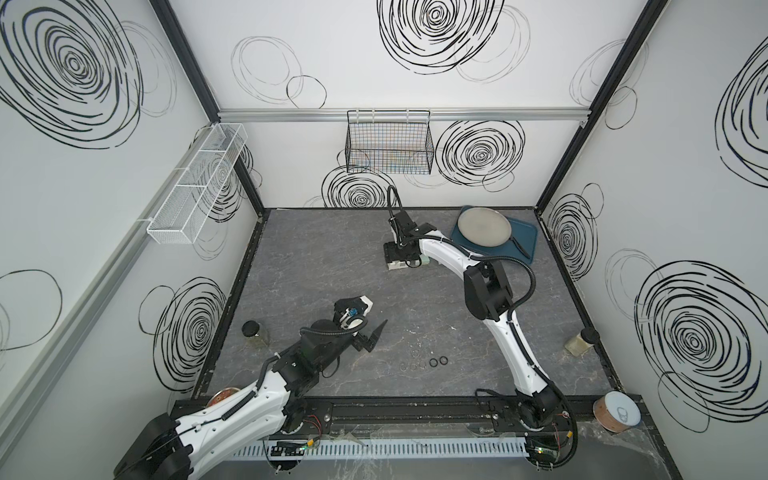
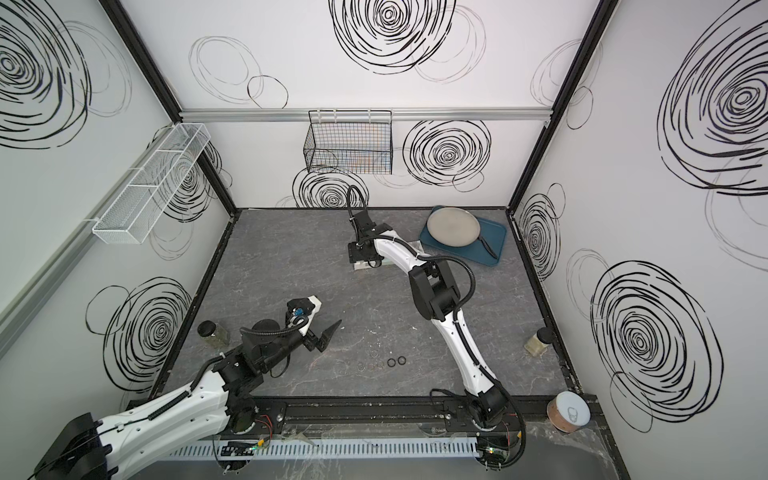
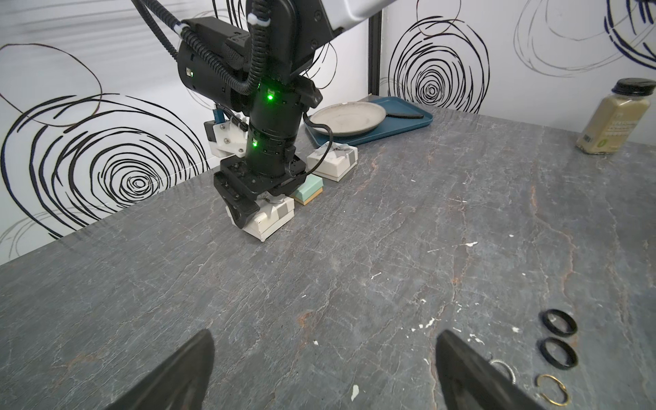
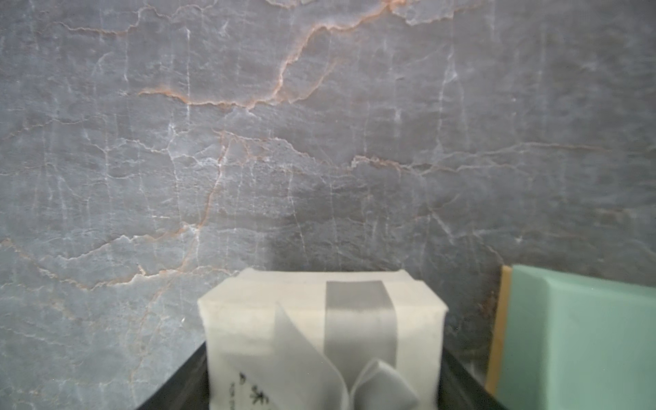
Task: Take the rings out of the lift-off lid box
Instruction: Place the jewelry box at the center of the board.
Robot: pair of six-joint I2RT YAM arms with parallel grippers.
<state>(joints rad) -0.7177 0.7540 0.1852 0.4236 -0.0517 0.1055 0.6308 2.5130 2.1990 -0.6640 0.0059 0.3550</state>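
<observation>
Rings point(image 1: 422, 364) look all out, lower middle of your desk point(image 1: 332, 257); right gripper point(image 1: 401, 255) clamps box point(image 3: 269, 222), left gripper point(image 3: 326, 340) gapes empty.

Robotics lab cell; swirl-printed walls point(image 1: 332, 50); black frame posts point(image 1: 186, 62); two bench-mounted arms point(image 1: 517, 349).

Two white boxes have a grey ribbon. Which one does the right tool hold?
The white box farther from the blue tray; the right tool grips its sides. The other box stands free beside the tray, past the green box.
</observation>
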